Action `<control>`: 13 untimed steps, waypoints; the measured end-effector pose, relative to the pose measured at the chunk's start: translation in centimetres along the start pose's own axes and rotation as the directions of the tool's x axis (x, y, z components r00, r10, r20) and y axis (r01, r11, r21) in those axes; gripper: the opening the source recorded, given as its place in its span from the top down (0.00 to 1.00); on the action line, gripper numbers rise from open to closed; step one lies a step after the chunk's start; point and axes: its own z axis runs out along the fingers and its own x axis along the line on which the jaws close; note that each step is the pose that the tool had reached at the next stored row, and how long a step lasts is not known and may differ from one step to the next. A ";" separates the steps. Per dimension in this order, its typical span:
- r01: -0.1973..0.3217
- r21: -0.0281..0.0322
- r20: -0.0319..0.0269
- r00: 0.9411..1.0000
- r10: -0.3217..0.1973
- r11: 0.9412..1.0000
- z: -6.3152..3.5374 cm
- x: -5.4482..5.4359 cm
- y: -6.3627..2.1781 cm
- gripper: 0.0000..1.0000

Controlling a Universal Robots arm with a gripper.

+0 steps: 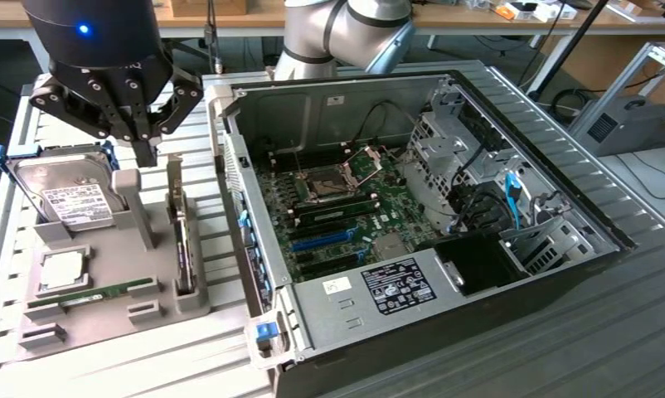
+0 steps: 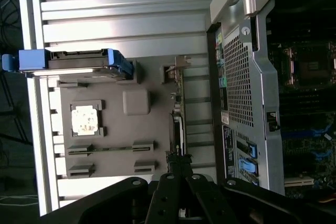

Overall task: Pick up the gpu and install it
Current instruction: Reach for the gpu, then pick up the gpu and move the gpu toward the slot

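**Card not yet lifted; slots in the case empty**

The open computer case lies on its side on the slatted metal table; its motherboard is exposed and the blue expansion slots hold nothing, so the install is not done. Beside the case, toward the exterior view's left, a grey holder carries the loose parts. The gpu stands on its long edge along the holder's edge nearest the case, not yet picked up. The gripper hangs above the holder's back end, fingers pressed together with nothing seen between them; it is near the card's end but, as I judge it, not touching, so the whole task looks left to do. A hard drive in a blue frame leans at the holder's back corner; a processor chip and a RAM stick lie toward its front edge. Behind the table a workbench crosses the room; cables trail on the floor.
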 end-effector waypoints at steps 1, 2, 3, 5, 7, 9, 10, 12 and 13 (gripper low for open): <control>0.000 0.000 0.000 1.000 0.000 1.000 0.00 0.0 0.00 0.89; 0.000 0.000 0.000 1.000 0.000 1.000 0.00 0.0 0.00 0.89; 0.000 0.000 0.000 1.000 0.000 1.000 0.00 0.0 0.00 0.89; 0.000 0.000 0.000 1.000 0.000 1.000 0.00 -0.1 0.00 0.89; 0.000 0.000 0.000 1.000 0.000 1.000 0.00 -0.1 0.01 0.89; 0.000 0.000 0.000 1.000 0.000 1.000 0.00 -0.1 0.01 0.89; 0.000 0.000 0.000 1.000 0.000 1.000 0.00 -0.1 0.01 0.89; 0.000 0.000 0.000 1.000 0.000 1.000 0.00 -0.1 0.00 0.89; 0.000 0.000 0.000 1.000 0.000 1.000 0.00 -0.1 0.00 0.89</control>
